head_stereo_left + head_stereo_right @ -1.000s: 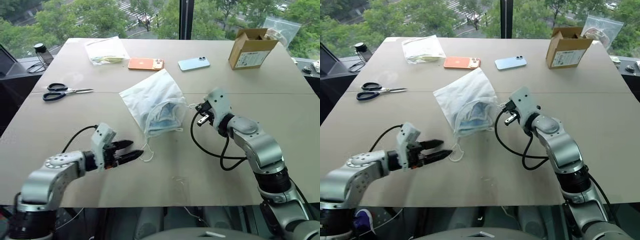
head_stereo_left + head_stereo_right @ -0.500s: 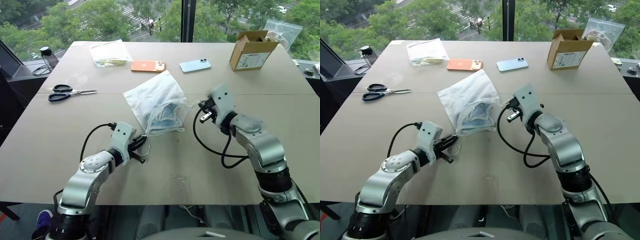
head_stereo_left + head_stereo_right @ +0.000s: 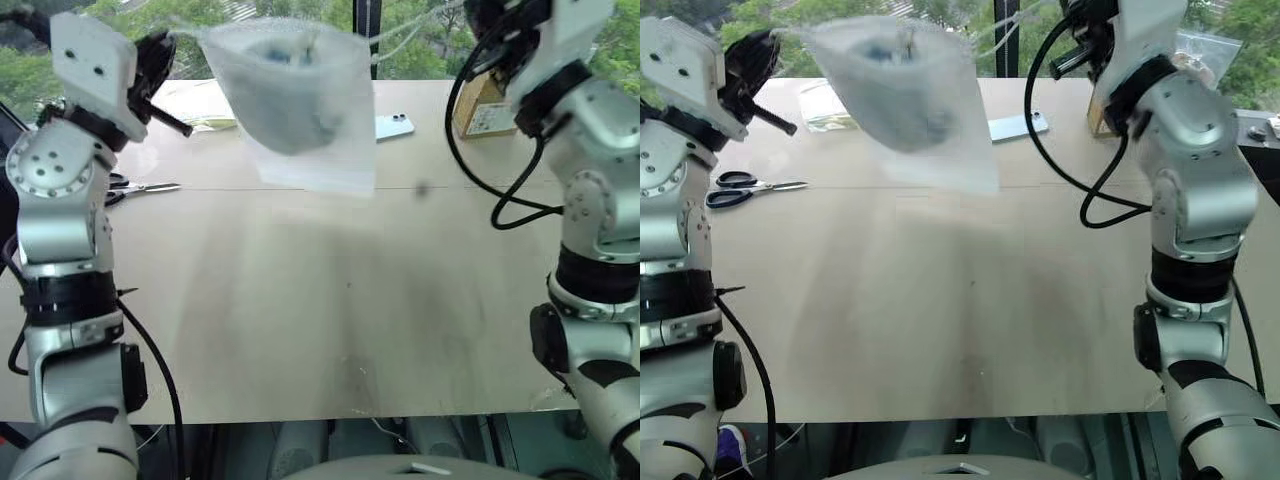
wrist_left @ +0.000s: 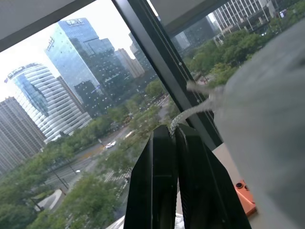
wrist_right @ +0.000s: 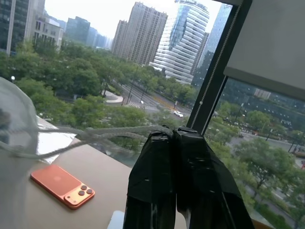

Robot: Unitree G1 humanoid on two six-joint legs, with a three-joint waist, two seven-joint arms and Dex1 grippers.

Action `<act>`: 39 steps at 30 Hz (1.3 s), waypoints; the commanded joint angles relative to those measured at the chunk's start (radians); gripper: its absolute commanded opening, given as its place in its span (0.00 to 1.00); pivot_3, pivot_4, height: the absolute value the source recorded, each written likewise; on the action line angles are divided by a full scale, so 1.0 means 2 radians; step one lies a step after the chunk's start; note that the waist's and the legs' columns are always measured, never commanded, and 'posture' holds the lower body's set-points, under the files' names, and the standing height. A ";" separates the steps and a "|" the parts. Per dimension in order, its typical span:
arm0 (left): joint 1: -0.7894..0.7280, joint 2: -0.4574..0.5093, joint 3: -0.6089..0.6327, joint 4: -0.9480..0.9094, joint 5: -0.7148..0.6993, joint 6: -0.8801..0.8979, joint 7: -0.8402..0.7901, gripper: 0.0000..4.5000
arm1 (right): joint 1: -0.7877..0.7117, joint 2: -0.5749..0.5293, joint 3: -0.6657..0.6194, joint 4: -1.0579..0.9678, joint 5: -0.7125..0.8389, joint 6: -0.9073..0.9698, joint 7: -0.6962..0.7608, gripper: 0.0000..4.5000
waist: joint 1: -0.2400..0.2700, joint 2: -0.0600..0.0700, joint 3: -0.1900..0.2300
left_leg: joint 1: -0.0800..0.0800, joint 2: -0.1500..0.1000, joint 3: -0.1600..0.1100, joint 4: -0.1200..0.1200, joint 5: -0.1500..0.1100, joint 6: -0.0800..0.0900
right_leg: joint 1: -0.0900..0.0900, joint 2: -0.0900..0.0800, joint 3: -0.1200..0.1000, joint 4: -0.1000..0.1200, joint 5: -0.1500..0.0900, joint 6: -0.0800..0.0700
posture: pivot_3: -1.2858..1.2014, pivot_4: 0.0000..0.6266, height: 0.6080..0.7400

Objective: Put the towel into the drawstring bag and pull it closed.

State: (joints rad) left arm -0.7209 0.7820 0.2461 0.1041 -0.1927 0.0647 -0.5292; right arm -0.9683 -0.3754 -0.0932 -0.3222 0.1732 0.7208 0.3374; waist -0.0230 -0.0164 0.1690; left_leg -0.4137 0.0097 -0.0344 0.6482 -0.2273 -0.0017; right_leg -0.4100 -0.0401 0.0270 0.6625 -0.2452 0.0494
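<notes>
The white drawstring bag (image 3: pixel 300 115) hangs in the air above the table, strung between my two raised grippers by its cords. A bluish mass, the towel (image 3: pixel 288 95), shows through the thin fabric inside it. My left gripper (image 4: pixel 172 131) is shut on the left cord (image 4: pixel 195 109), up at the bag's left side (image 3: pixel 168 42). My right gripper (image 5: pixel 172 133) is shut on the right cord (image 5: pixel 119 132), high at the bag's right (image 3: pixel 478 12). Both cords run to the still wide mouth of the bag.
On the table (image 3: pixel 330 300) lie black-handled scissors (image 3: pixel 140 189) at the left, a clear plastic bag with papers (image 3: pixel 200 105), an orange phone (image 5: pixel 63 186), a light-blue phone (image 3: pixel 395 125) and a cardboard box (image 3: pixel 468 115) at the back right. Windows rise behind the table.
My left gripper closed on the cord. Both arms then rose sharply, lifting the bag with the towel off the table into the air.
</notes>
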 commanded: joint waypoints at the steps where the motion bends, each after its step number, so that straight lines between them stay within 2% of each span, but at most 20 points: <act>1: -0.027 0.008 -0.014 0.088 0.036 -0.050 -0.001 0.04 | -0.025 -0.036 -0.016 0.034 -0.019 -0.032 -0.008 0.00 | -0.003 0.000 0.001 | -0.002 -0.001 0.001 -0.002 0.000 0.000 | -0.003 -0.001 0.000 0.000 0.000 0.000 | 0.52 0.24 1.00; 4: -0.022 0.011 -0.007 0.121 0.045 -0.064 0.015 0.04 | -0.013 -0.039 -0.039 0.040 -0.022 -0.030 -0.035 0.00 | -0.005 0.000 0.001 | -0.003 -0.001 0.001 -0.003 0.000 0.000 | -0.003 -0.002 0.000 0.000 0.000 0.000 | 0.52 0.24 1.00; 6: -0.020 0.013 -0.005 0.129 0.049 -0.063 0.022 0.04 | 0.000 -0.062 -0.035 0.035 -0.041 -0.041 -0.037 0.00 | -0.006 -0.001 0.001 | -0.003 -0.001 0.000 -0.003 0.000 0.000 | -0.003 -0.002 0.000 0.000 0.000 0.000 | 0.52 0.24 1.00; 8: -0.021 0.012 -0.009 0.124 0.046 -0.070 0.014 0.04 | -0.007 -0.061 -0.053 0.020 -0.026 -0.026 -0.045 0.00 | -0.006 0.000 0.001 | -0.003 -0.001 0.000 -0.002 0.000 0.000 | -0.003 -0.002 0.000 0.000 0.000 0.000 | 0.52 0.24 1.00; 12: -0.018 0.009 -0.007 0.133 0.047 -0.079 0.019 0.04 | 0.023 -0.087 -0.042 0.010 -0.031 -0.024 -0.030 0.00 | -0.006 -0.001 0.001 | -0.003 -0.001 0.000 -0.002 0.000 0.000 | -0.003 -0.002 -0.001 0.000 0.000 0.000 | 0.52 0.24 1.00; 17: -0.009 0.021 -0.004 0.179 0.067 -0.072 0.045 0.04 | 0.055 -0.122 -0.068 0.065 -0.073 -0.041 -0.070 0.00 | -0.006 -0.001 0.001 | -0.002 -0.001 0.000 -0.002 0.000 0.000 | -0.003 -0.002 0.000 0.001 0.000 0.000 | 0.52 0.24 1.00; 19: -0.004 0.022 -0.004 0.191 0.068 -0.066 0.049 0.04 | 0.058 -0.122 -0.080 0.073 -0.066 -0.042 -0.075 0.00 | -0.006 -0.001 0.001 | -0.002 -0.001 0.000 -0.002 0.000 0.000 | -0.003 -0.002 0.000 0.001 0.000 0.000 | 0.52 0.24 1.00; 21: 0.005 0.007 -0.005 0.167 0.041 -0.051 0.021 0.04 | 0.056 -0.118 -0.080 0.062 -0.052 -0.046 -0.064 0.00 | -0.008 0.000 0.001 | -0.002 -0.001 0.001 -0.002 0.000 0.000 | -0.003 -0.002 0.000 0.001 0.000 0.000 | 0.52 0.24 1.00; 24: 0.047 -0.028 -0.018 0.057 -0.057 0.026 -0.069 0.04 | 0.060 -0.105 -0.069 0.038 -0.034 -0.043 -0.046 0.00 | -0.008 0.000 0.001 | -0.002 -0.001 0.000 -0.002 0.000 0.000 | -0.003 -0.002 0.000 0.001 0.000 0.000 | 0.52 0.24 1.00; 28: 0.078 -0.049 -0.033 -0.014 -0.089 0.094 -0.087 0.43 | 0.074 -0.093 -0.057 0.001 -0.004 -0.035 -0.019 0.00 | -0.008 -0.001 0.001 | -0.003 -0.001 0.000 -0.001 0.000 0.000 | -0.003 -0.002 0.000 0.001 0.000 0.000 | 0.52 0.24 1.00; 31: 0.072 -0.061 -0.040 -0.016 -0.078 0.106 -0.072 0.67 | 0.087 -0.083 -0.044 -0.061 0.065 -0.004 0.034 0.00 | -0.008 -0.001 0.001 | -0.002 -0.001 0.000 -0.001 0.000 0.000 | -0.002 -0.002 -0.001 0.001 0.000 0.000 | 0.52 0.24 1.00; 34: 0.060 -0.068 -0.050 -0.005 -0.068 0.110 -0.070 0.94 | 0.105 -0.048 -0.042 -0.148 0.207 0.067 0.071 0.00 | -0.009 -0.001 0.001 | -0.002 -0.001 0.000 -0.001 0.000 0.000 | -0.002 -0.001 -0.001 0.001 0.000 0.000 | 0.52 0.24 1.00; 36: 0.050 -0.075 -0.063 0.004 -0.063 0.109 -0.078 0.94 | 0.124 -0.033 -0.034 -0.192 0.287 0.106 0.083 0.00 | -0.008 -0.001 0.001 | -0.002 -0.001 -0.001 -0.001 0.000 0.000 | -0.002 -0.001 -0.001 0.001 0.000 0.000 | 0.52 0.24 1.00; 39: 0.044 -0.084 -0.078 0.002 -0.066 0.114 -0.095 0.94 | 0.143 -0.029 -0.040 -0.211 0.355 0.137 0.072 0.00 | -0.006 -0.001 0.001 | -0.002 -0.001 -0.001 0.000 0.000 0.001 | -0.001 -0.002 -0.001 0.001 0.000 0.000 | 0.52 0.24 1.00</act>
State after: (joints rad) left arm -0.6155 0.6153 0.1011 0.1274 -0.3246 0.2958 -0.6980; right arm -0.6864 -0.4246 -0.1342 -0.7093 0.8002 0.9655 0.4930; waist -0.0346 -0.0180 0.1716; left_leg -0.4175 0.0078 -0.0363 0.6495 -0.2277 -0.0004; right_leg -0.4120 -0.0436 0.0248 0.6648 -0.2454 0.0500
